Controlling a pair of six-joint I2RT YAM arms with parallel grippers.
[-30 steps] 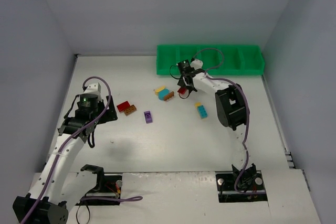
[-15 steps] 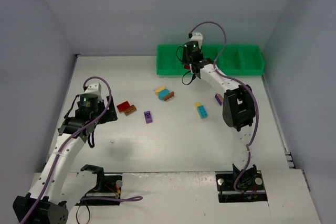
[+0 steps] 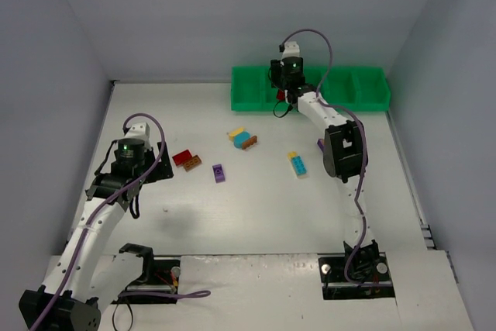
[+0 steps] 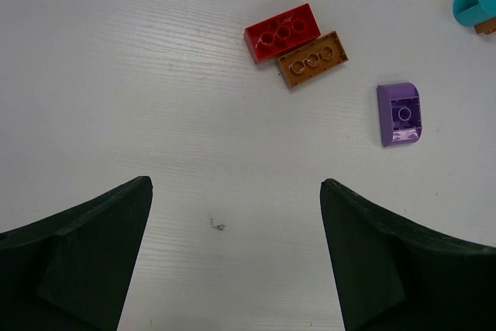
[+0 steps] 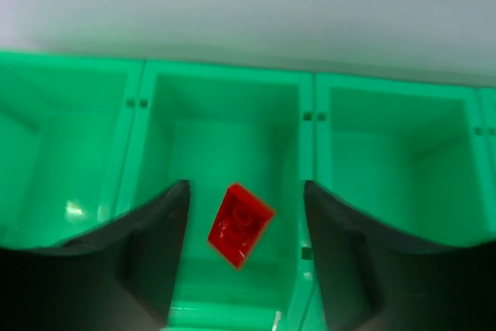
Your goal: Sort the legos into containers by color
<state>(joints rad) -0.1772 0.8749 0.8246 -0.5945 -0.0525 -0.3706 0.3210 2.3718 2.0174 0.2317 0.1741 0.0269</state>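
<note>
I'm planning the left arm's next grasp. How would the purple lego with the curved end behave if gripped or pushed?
The purple lego looks like rigid plastic, so it is probably stiff and light. It lies flat, hollow underside up, so a push should slide it, not roll it. Its glossy curved end might slip in a grip; the straight sides seem safer.

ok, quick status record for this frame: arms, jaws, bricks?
right gripper: over the green tray, jaws open
red brick: tilted inside the compartment below, touching neither jaw
left gripper: over the table, jaws open, empty
loose on table: red and brown pair, purple brick, yellow-blue stack
</note>
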